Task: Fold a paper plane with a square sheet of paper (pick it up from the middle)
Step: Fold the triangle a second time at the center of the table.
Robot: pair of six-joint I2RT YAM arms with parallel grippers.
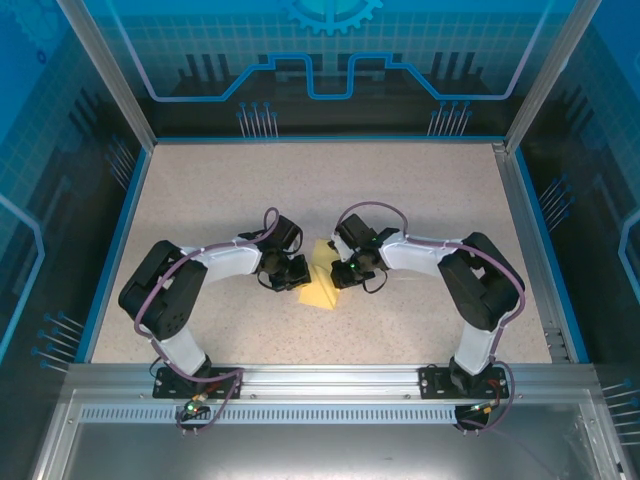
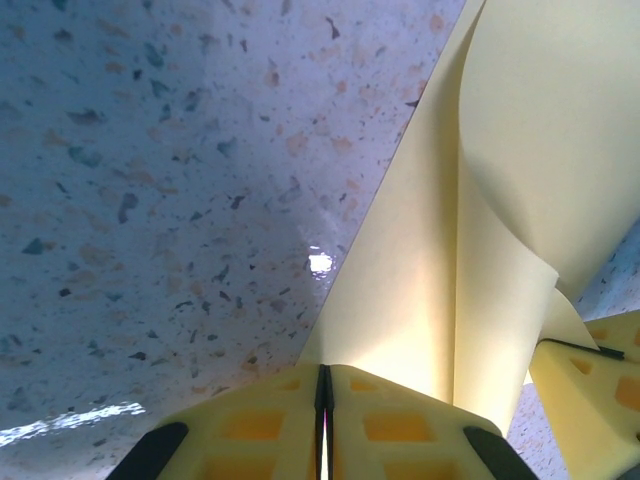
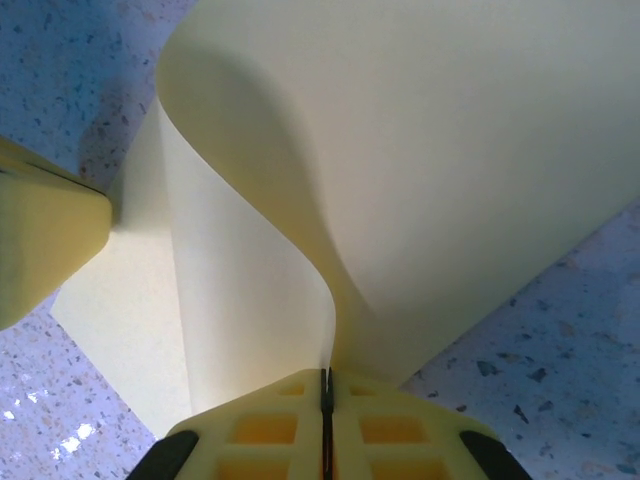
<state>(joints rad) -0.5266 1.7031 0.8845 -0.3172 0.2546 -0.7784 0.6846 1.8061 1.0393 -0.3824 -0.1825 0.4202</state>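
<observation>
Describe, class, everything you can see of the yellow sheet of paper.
The sheet of paper is thin, plain, pale yellow and matte. It sits near the middle of the speckled table. It is not flat: one layer curls up and over in a smooth bend, while the lower layer seems to rest on the table. The left gripper and the right gripper are each shut on an edge of it, from opposite sides.

We've got the black-and-white left arm (image 1: 190, 285) and its twin, the black-and-white right arm (image 1: 470, 280): chunky black joints, white link shells, thin purple cables (image 1: 375, 207) looping along each. On the left pincer (image 2: 324, 380) and right pincer (image 3: 325, 385) we see pale yellow fingers (image 2: 390, 425) moulded with square recesses.
</observation>
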